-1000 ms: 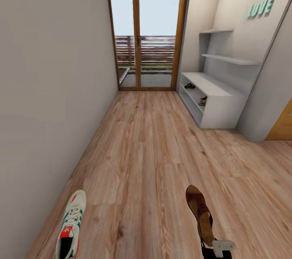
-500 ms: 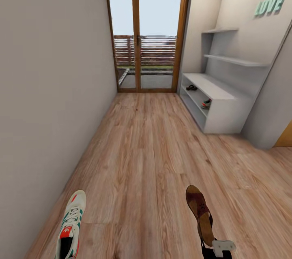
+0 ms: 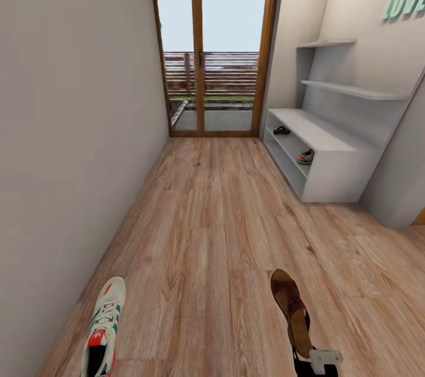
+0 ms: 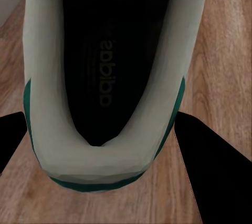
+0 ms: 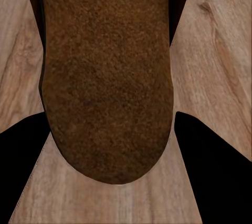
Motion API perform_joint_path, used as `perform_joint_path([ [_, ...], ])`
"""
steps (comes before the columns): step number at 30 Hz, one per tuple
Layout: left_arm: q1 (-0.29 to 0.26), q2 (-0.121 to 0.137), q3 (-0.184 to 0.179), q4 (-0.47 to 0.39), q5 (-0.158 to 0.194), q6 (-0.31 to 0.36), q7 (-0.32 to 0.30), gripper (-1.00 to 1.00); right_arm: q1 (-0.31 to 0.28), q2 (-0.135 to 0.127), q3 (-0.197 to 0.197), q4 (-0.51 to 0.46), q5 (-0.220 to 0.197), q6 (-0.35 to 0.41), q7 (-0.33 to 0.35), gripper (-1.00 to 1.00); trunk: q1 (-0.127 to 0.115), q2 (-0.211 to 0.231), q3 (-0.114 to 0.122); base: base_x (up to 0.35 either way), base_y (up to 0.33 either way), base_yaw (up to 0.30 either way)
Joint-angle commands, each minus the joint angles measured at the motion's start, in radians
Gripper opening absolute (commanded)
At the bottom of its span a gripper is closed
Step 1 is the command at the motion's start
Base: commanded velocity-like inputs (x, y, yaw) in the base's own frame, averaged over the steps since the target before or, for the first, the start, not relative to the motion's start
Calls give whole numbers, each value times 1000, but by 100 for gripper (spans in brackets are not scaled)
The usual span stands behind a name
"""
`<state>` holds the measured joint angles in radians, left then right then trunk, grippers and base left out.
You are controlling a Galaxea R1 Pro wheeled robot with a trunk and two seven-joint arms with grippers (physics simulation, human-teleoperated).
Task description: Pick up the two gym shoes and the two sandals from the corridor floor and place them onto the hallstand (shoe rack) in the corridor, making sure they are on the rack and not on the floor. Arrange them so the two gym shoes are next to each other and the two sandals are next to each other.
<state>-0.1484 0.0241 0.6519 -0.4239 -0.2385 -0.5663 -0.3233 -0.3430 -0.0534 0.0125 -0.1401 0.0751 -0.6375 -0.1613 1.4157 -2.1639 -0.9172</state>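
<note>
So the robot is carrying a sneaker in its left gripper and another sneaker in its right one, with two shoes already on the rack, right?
Not quite: the right gripper holds a brown sandal, not a sneaker, as the head view shows. The rest stands.

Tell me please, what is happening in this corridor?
A two-armed robot is in the corridor, carrying shoes. Its left tool grips a white sneaker by the heel, and its right tool grips a brown sandal. The grey shoe rack stands ahead on the right; another sandal and another sneaker already lie on its shelves.
</note>
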Motion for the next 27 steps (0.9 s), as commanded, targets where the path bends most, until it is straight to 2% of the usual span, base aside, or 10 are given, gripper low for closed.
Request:
perform_joint_path([
  [1, -1, -1, 8, 0, -8, -4, -4, -100, -1, 0, 1, 1, 8, -2, -9, -100, 0, 0, -1, 340, 0, 0],
  [27, -2, -1, 8, 1, -10, -4, -5, -100, -1, 2, 2, 1, 9, -2, -9, -100, 0, 0, -1, 340, 0, 0],
])
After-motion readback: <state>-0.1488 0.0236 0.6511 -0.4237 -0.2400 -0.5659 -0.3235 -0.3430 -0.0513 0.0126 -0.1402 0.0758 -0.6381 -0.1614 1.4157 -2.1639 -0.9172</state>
